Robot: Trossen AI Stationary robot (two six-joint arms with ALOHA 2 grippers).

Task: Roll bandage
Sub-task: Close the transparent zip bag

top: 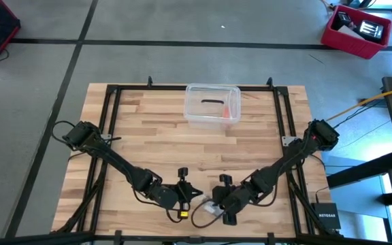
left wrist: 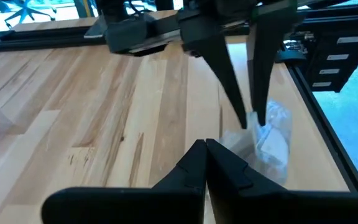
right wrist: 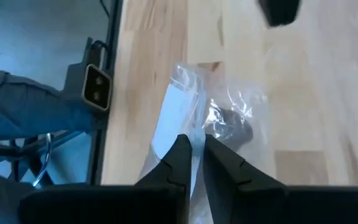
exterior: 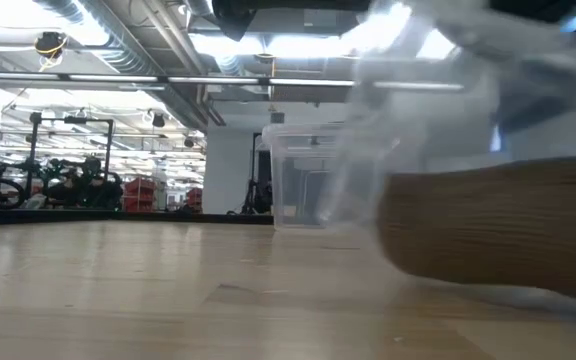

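Here the right hand [right wrist: 194,146] is raised above the near edge of the surface [top: 141,129], its fingers nearly together and pinching the rim of a small clear plastic bag [right wrist: 194,118]. That grip looks meant to lift or tug the bag open, since a dark lump inside it, probably the bandage [right wrist: 232,127], has to come out before any rolling can start. The left hand [left wrist: 205,149] hovers just beside it, fingers fully together and holding nothing, likely waiting to help. The crinkled plastic itself stands in the way of the bandage. A clear plastic box [top: 212,104] rests well apart at the far side, with a small dark item and something orange inside, clear of both arms.
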